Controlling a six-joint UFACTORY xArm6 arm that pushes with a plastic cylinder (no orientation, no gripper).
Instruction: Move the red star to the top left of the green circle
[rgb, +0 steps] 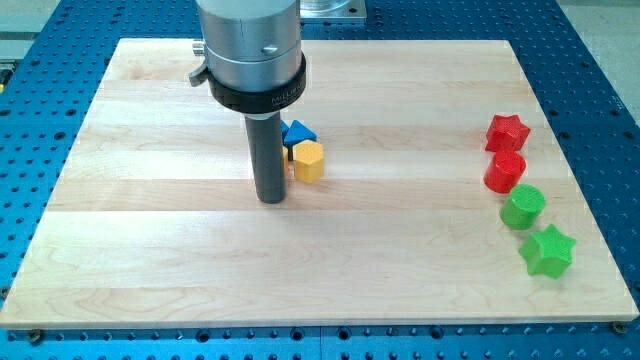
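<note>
Red star (507, 130) near the view's right edge of the wooden surface (150, 240), heading a short column of four blocks. Taking the green circle (523, 207) as landmark: the red star lies above it and a little to its left, but a red circle (505, 171) sits between the two, touching or nearly touching each. A green star (547, 250) lies just below and to the right of the green circle.

My tip (271, 198) rests well apart from the green circle, far toward the view's left, near the middle of the surface. It stands just beside a yellow hexagonal block (309, 160), with a blue block (297, 132) partly hidden behind the rod; I cannot make out the blue block's shape with certainty. I cannot tell whether the tip touches the yellow block. The rig has no fingers, so there is no released or clenched state to report; the rod only pushes.

Progress, as I judge it: the red star looks untouched, and my tip is not yet near it. It already lies roughly up-left of the green circle, though the red circle is closer in that direction. What remains is to cross toward the column and nudge the star leftward and down beside the green circle without disturbing the red circle.
</note>
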